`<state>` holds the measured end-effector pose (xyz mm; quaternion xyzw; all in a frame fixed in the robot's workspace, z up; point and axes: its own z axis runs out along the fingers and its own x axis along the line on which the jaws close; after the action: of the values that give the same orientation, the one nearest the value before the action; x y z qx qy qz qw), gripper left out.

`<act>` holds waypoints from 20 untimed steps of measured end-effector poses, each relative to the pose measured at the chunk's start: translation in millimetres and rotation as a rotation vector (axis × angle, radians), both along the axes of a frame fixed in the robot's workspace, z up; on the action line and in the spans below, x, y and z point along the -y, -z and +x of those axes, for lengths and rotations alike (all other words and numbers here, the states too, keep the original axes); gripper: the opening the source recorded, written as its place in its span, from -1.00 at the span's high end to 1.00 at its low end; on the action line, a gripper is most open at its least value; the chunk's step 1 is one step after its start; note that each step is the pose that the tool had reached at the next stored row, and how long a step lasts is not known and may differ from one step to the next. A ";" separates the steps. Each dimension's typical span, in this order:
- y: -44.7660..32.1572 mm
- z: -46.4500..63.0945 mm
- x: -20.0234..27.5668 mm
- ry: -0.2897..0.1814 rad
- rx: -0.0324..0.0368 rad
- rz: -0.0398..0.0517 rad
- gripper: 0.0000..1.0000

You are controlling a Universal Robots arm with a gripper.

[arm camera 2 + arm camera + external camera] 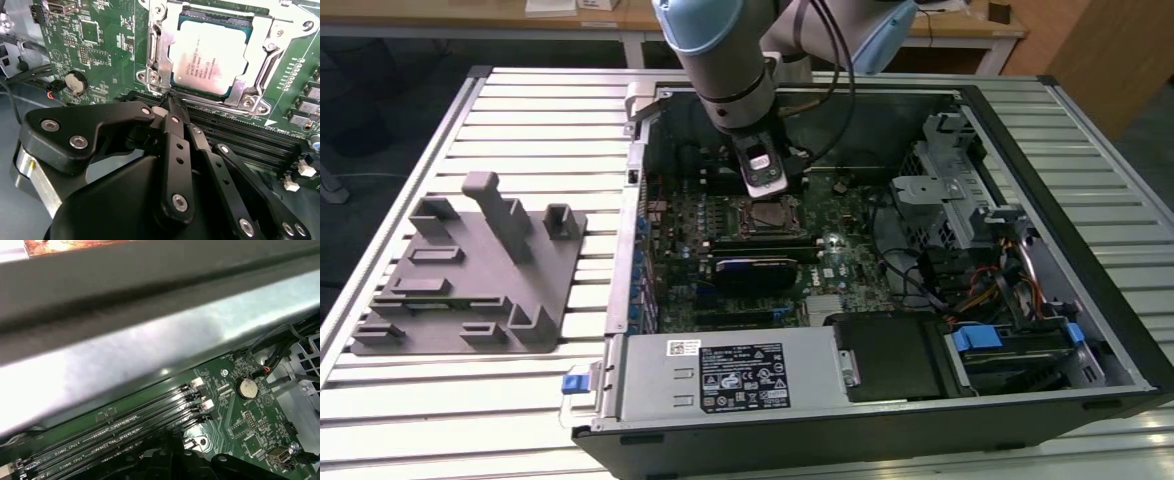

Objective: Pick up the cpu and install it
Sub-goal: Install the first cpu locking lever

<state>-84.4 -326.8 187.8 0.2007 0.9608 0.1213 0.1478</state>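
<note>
In the second wrist view we see the gripper (171, 100) nearest, its fingers pressed together and holding nothing, tips just beside the socket frame (159, 55). Beyond them the cpu (212, 55) lies seated in that frame (silver top up) on the green motherboard (100, 45)

Silver-grey cpu (210, 55) — green motherboard (100, 45) — black claw (171, 102).
</note>
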 end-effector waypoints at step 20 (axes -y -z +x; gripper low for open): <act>-17.6 3.6 5.2 0.000 0.0001 0.0139 0.79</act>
<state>-80.9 -332.0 205.4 0.2018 0.9599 0.1280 0.1465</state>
